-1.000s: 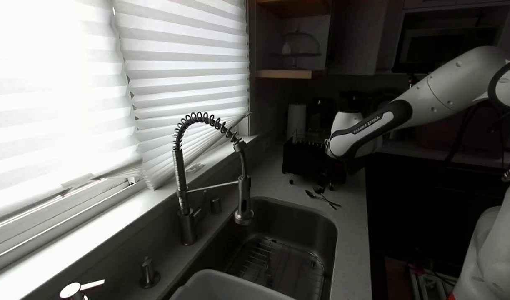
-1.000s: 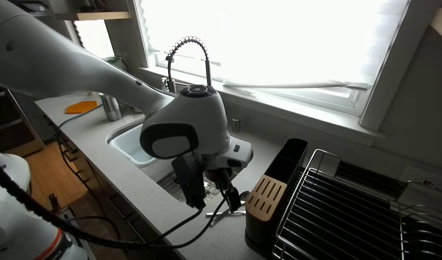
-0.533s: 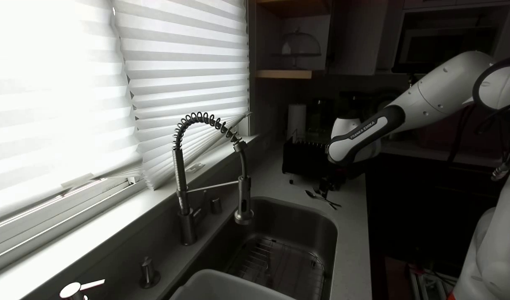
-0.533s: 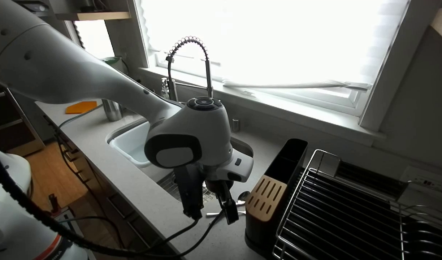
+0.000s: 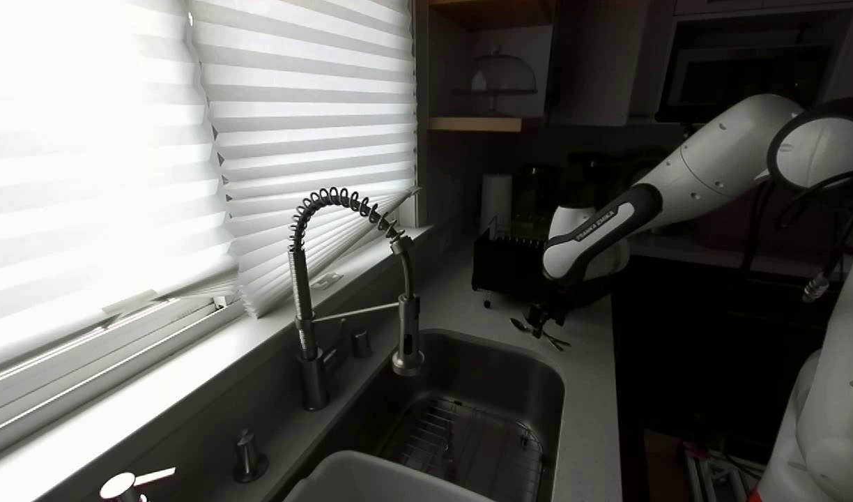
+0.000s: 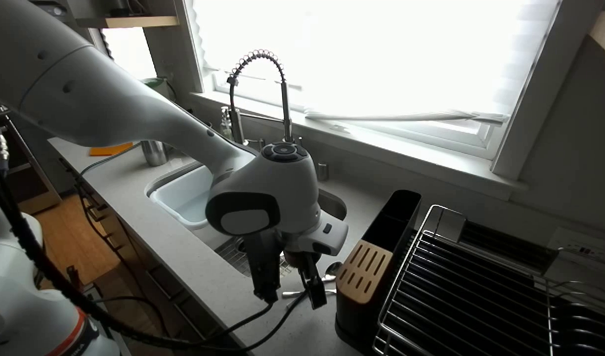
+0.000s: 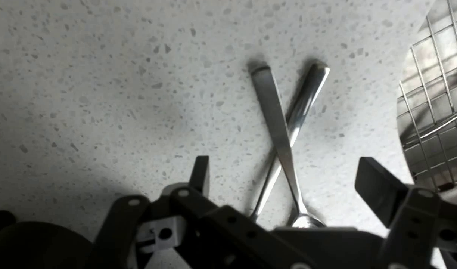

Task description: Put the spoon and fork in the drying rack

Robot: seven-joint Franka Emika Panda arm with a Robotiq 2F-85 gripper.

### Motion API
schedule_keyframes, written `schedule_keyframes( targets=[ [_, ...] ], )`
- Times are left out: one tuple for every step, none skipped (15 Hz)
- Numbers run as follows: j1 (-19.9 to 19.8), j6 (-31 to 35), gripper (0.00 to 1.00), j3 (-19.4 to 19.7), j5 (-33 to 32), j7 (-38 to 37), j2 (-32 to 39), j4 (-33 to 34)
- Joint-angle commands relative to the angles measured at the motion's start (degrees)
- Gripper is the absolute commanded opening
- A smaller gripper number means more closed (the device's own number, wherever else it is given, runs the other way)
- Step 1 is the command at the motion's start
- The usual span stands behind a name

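Note:
The spoon (image 7: 277,119) and the fork (image 7: 308,95) lie crossed on the counter in the wrist view, the spoon handle on top. The spoon's bowl shows partly; the fork's head is hidden. My gripper (image 7: 285,168) is open and empty above them, with one finger on each side of the crossing. In an exterior view the gripper (image 6: 310,291) is just over the spoon (image 6: 333,269) and fork (image 6: 291,294). The spoon bowl (image 5: 518,324) also shows beside my gripper (image 5: 548,323). The drying rack (image 6: 438,207) has a black utensil holder (image 6: 401,202) with a slotted wooden insert (image 6: 364,269).
The sink (image 5: 496,355) lies beside the utensils, with a wire grid (image 7: 432,99) in it and a grey tub (image 5: 378,481). A tall spring faucet (image 5: 301,286) stands behind it. Cables (image 6: 243,319) hang from my wrist. The counter's front edge (image 6: 208,301) is close to the arm.
My gripper has come down toward the crossed spoon and fork and shifted a little. The spoon's bowl now shows more in an exterior view. The utensils have not moved.

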State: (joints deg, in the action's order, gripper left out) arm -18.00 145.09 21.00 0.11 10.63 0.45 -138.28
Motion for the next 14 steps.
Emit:
schedule_keyframes(
  targets=[
    [-0.5, 2.4, 0.94, -0.9, 4.1, 2.2, 2.1, 0.6],
    [-0.5, 3.0, 0.85, -1.1, 4.8, 2.6, 2.5, 0.7],
    [-0.5, 3.6, 0.78, -1.3, 6.1, 3.0, 2.8, 0.9],
    [-0.6, 4.5, 0.70, -1.4, 6.7, 3.3, 3.2, 1.0],
    [-0.7, 4.8, 0.63, -1.5, 7.0, 3.6, 3.6, 1.1],
    [-0.8, 4.7, 0.59, -1.6, 7.3, 3.7, 3.8, 1.3],
    [-0.8, 4.6, 0.54, -1.7, 7.8, 3.9, 4.1, 1.4],
    [-0.9, 4.7, 0.41, -1.7, 7.9, 4.0, 4.4, 1.5],
    [-1.0, 4.7, 0.30, -1.7, 7.9, 4.0, 4.5, 1.6],
    [-1.2, 4.2, 0.23, -1.6, 7.8, 3.8, 4.4, 1.8],
    [-1.3, 4.1, 0.15, -1.6, 7.8, 3.7, 4.3, 1.9],
    [-1.5, 4.2, 0.08, -1.6, 7.8, 3.6, 4.4, 2.0],
    [-1.5, 4.1, 0.01, -1.6, 7.8, 3.6, 4.4, 2.1],
    [-1.6, 4.1, 0.00, -1.7, 7.8, 3.6, 4.4, 2.2]
  ],
)
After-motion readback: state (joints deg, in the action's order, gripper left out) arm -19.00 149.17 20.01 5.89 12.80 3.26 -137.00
